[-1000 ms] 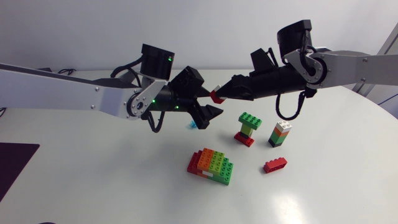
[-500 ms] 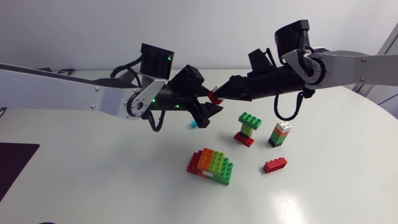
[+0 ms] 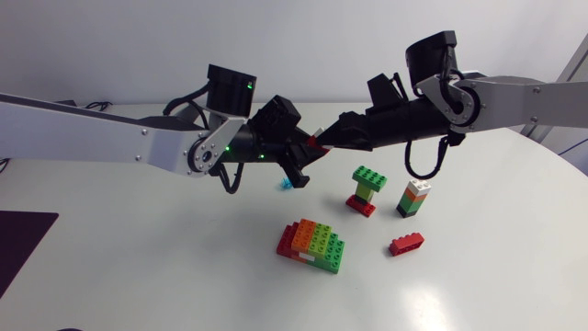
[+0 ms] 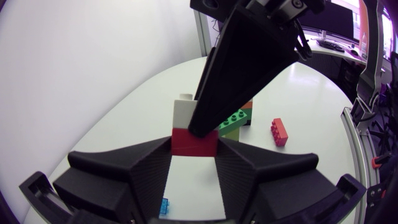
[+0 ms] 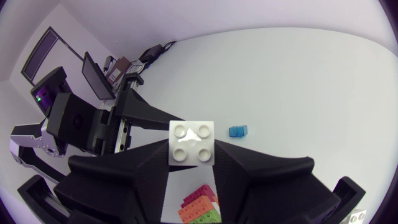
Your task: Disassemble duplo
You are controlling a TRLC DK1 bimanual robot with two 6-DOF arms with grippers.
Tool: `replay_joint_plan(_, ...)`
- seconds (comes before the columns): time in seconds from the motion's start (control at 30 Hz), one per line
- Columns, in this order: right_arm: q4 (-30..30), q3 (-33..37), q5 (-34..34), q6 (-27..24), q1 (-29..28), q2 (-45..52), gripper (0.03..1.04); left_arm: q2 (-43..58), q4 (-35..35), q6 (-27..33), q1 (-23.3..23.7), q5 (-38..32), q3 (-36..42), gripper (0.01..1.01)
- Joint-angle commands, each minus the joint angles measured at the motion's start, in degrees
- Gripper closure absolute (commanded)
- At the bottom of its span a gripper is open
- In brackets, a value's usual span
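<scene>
We're at the pull-apart, with both arms meeting in mid-air over the table point(image 3: 184, 267). Our left gripper point(image 4: 194, 149) is clamped on the red brick point(image 4: 194, 140), a finger pressing each side. Our right gripper point(image 5: 191, 151) pinches the white brick point(image 5: 192, 142) the same way. The two bricks are joined and held well above the table, behind the green-topped tower point(image 3: 367, 187).

The little pair lies on its side, its long axis running from one gripper to the other. The red end points towards our left arm, and the white end's studs face back along our right arm. Next, we judge, comes a pull along that axis, perhaps with a slight bend to crack the joint. Both grips must stay firm so neither brick slips.
</scene>
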Motion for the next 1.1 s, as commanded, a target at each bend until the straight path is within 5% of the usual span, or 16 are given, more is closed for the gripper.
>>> replay_joint_plan(0.0,0.65,-1.19,-0.57,-0.21,0.51,0.35,0.79,1.56,0.07,0.05,-0.12,0.29,-0.06,0.68)
replay_joint_plan(0.1,0.57,-1.1,-0.92,-0.3,0.42,0.18,0.69,1.56,-0.19,0.67,-0.03,0.29,-0.41,0.682)
replay_joint_plan(0.23,-0.31,-0.57,-1.27,-0.92,0.42,-1.06,0.21,1.48,-0.45,1.64,-0.03,0.03,-1.02,0.685)
replay_joint_plan(0.33,-0.84,-0.31,-1.19,-1.18,0.16,-2.2,0.15,1.04,-0.63,2.08,0.32,-0.06,-1.38,0.685)
replay_joint_plan(0.63,-2.07,0.66,0.57,-2.23,-0.28,-1.85,0.23,-0.11,-0.81,2.08,0.41,0.03,-2.08,0.685)
replay_joint_plan(1.07,-1.98,0.39,1.01,-2.15,-0.63,-0.62,0.62,-0.9,-0.45,2.08,0.5,0.03,-2.52,0.687)
